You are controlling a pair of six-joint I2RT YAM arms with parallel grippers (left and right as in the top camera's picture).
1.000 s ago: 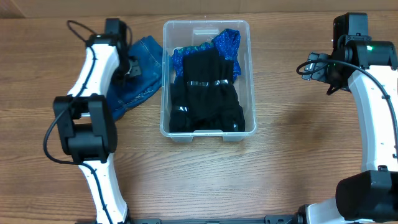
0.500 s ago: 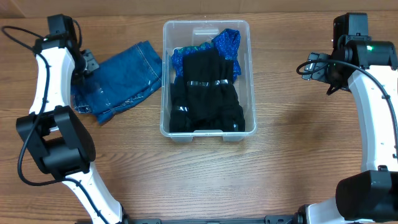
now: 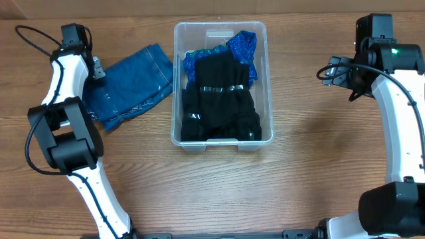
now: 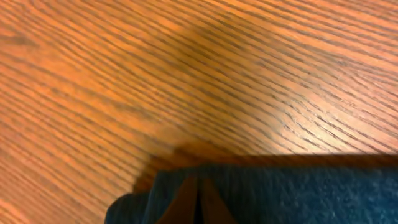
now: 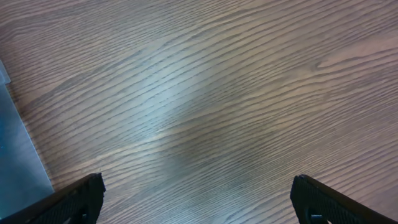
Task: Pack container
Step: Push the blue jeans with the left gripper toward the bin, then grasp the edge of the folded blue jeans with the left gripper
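Note:
The clear plastic container (image 3: 178, 86) stands at the table's middle, holding black clothes (image 3: 219, 99) and a blue patterned cloth (image 3: 240, 45) at its far end. A blue denim garment (image 3: 133, 83) lies spread on the table left of it and also shows in the left wrist view (image 4: 298, 193). My left gripper (image 3: 97, 68) is at the denim's far left edge; in its wrist view the fingertips (image 4: 198, 200) are pressed together with denim around them. My right gripper (image 3: 340, 73) is open and empty over bare wood (image 5: 199, 199), right of the container.
The table is bare wood (image 3: 312, 153). A sliver of the container's wall shows at the left edge of the right wrist view (image 5: 18, 149). The left arm's links reach along the table's left side (image 3: 66, 133).
My left gripper swung from beside the container out to the far left, pulling the denim flat and leftward, then shifted slightly right. The right arm has not moved.

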